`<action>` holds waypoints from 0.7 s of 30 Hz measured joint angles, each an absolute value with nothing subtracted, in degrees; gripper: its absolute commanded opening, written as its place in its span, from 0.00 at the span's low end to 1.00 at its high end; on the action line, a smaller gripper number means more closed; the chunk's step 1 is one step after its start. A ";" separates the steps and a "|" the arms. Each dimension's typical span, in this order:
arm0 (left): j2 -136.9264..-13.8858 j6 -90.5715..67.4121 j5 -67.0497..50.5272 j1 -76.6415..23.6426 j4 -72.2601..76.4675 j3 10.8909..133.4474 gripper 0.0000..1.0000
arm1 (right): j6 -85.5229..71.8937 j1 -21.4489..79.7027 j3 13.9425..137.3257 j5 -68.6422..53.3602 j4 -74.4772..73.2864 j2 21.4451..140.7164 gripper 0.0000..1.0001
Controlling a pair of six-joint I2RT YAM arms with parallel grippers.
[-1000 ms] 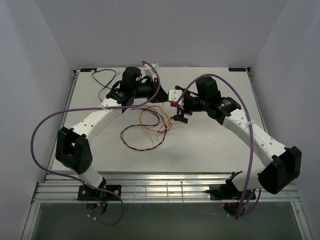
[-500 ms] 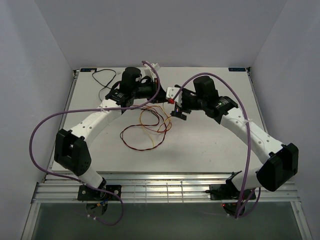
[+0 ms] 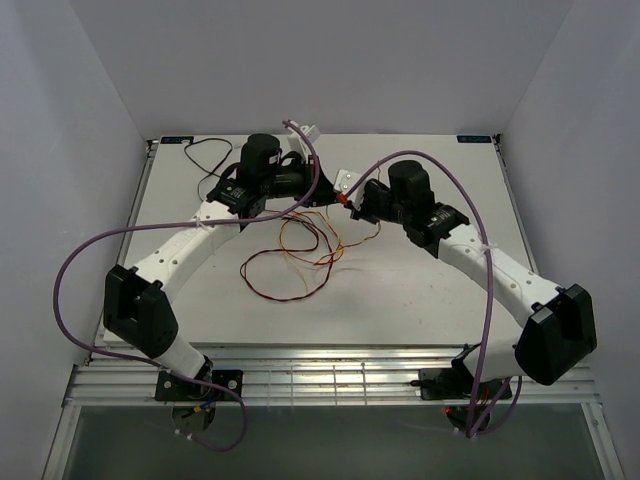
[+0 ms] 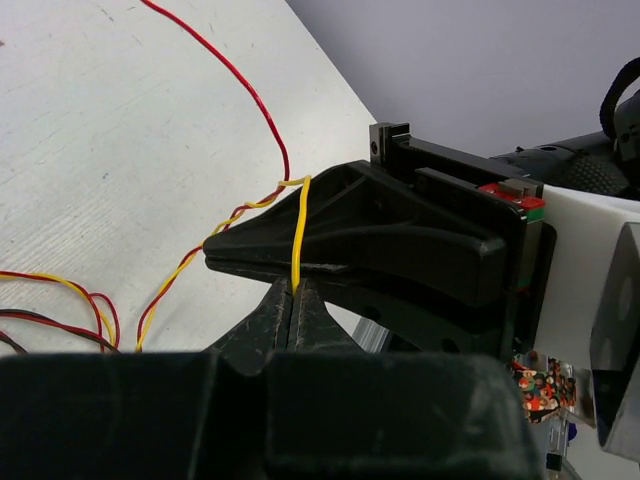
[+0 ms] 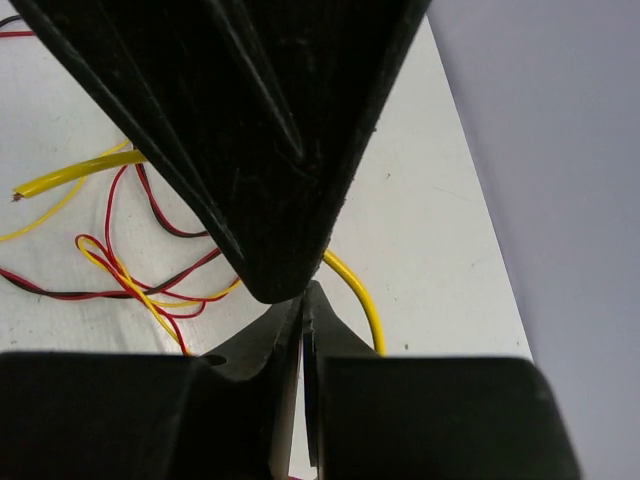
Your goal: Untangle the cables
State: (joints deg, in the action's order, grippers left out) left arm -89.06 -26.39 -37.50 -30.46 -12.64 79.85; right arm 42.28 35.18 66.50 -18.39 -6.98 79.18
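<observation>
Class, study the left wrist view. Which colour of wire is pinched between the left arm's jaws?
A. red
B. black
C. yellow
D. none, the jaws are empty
C: the yellow wire rises straight out from between the tips of the left arm's jaws, which are closed on it.

No readable text is showing up anywhere. Two small bluish stickers (image 3: 176,140) are sitting at the far corners of the table (image 3: 420,290), but their print is coming out too tiny.
</observation>
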 measured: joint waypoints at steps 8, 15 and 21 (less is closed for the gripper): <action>-89.03 -25.89 -35.88 -30.55 -14.02 79.99 0.00 | 36.86 35.16 65.19 -20.03 -6.42 74.83 0.11; -89.03 -23.59 -32.91 -30.57 -15.90 81.14 0.00 | 23.29 35.16 65.49 -22.39 -7.94 66.19 0.33; -88.99 -21.15 -32.58 -30.57 -16.82 81.17 0.00 | 8.91 32.42 72.23 -14.33 -10.74 66.32 0.90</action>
